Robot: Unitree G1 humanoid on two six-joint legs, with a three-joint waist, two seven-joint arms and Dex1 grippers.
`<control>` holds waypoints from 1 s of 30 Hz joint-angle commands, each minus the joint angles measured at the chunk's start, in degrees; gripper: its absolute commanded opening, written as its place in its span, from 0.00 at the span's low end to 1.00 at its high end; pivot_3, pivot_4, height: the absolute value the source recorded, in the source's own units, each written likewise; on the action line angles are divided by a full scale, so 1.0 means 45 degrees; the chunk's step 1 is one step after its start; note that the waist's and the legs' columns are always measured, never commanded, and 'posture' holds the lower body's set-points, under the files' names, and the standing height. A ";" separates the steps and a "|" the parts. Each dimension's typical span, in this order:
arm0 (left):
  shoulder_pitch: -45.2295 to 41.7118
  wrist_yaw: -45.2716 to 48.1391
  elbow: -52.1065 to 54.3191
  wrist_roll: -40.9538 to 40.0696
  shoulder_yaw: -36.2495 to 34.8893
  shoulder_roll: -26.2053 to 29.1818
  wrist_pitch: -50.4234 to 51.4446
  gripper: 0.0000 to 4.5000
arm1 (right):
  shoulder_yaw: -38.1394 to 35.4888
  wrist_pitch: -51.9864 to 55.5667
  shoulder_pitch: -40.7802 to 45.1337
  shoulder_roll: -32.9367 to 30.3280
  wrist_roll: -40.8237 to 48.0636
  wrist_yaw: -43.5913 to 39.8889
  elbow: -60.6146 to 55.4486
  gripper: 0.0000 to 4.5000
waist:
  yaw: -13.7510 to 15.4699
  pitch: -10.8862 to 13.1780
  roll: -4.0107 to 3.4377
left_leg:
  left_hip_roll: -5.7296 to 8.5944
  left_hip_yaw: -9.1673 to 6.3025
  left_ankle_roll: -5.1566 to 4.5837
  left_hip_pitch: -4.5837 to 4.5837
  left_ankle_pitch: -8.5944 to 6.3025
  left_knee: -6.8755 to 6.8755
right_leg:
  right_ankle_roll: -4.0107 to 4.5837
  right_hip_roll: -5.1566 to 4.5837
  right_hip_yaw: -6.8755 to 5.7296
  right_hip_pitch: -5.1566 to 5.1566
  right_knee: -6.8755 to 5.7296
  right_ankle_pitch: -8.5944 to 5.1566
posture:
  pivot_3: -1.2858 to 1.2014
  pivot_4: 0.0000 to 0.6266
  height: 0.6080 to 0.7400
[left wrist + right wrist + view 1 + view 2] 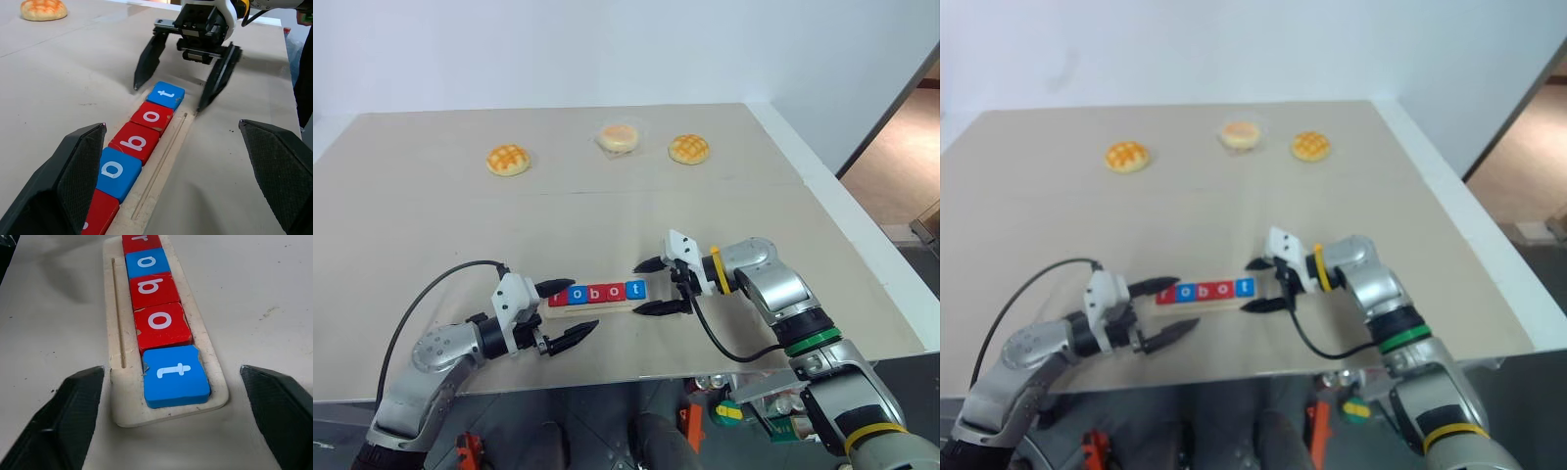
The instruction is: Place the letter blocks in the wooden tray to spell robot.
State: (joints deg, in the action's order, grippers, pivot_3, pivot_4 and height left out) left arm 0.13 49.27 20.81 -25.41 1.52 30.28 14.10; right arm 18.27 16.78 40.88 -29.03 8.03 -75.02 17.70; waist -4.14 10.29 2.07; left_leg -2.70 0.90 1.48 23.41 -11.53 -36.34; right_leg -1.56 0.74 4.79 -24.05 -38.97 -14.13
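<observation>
On your matte beige table [431, 225], the pale wooden tray [215, 394] is lying flat with five glossy square letter blocks [161, 323] sitting in a row, reading robot. Your right gripper [651, 286] is spreading wide around the tray's t end, grasping nothing; your left gripper [566, 311] is gaping empty at the r end.

Bare table [460, 225] lies open around the wooden tray [166, 413], whose ends the left gripper [564, 313] and right gripper [654, 286] seemingly flank.

Lab: bare test table [431, 215]
</observation>
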 commanded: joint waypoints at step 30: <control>0.0228 0.0063 0.0235 -0.0366 -0.0689 0.0165 -0.0173 1.00 | -0.2226 0.3055 -0.3430 0.0092 0.2098 0.4128 -0.4745 0.01 | -0.0009 -0.0003 0.0004 | 0.0003 0.0005 0.0011 0.0003 -0.0002 0.0001 | -0.0009 -0.0001 0.0008 -0.0002 0.0003 -0.0008 | 0.52 0.24 1.00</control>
State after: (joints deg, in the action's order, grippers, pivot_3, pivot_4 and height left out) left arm 1.68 49.35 20.82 -26.99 -0.97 30.49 14.03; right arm 8.41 31.68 24.22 -28.84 17.53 -56.73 -3.05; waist -4.18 10.28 2.09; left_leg -2.69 0.91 1.52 23.42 -11.54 -36.34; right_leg -1.60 0.75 4.82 -24.07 -38.96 -14.16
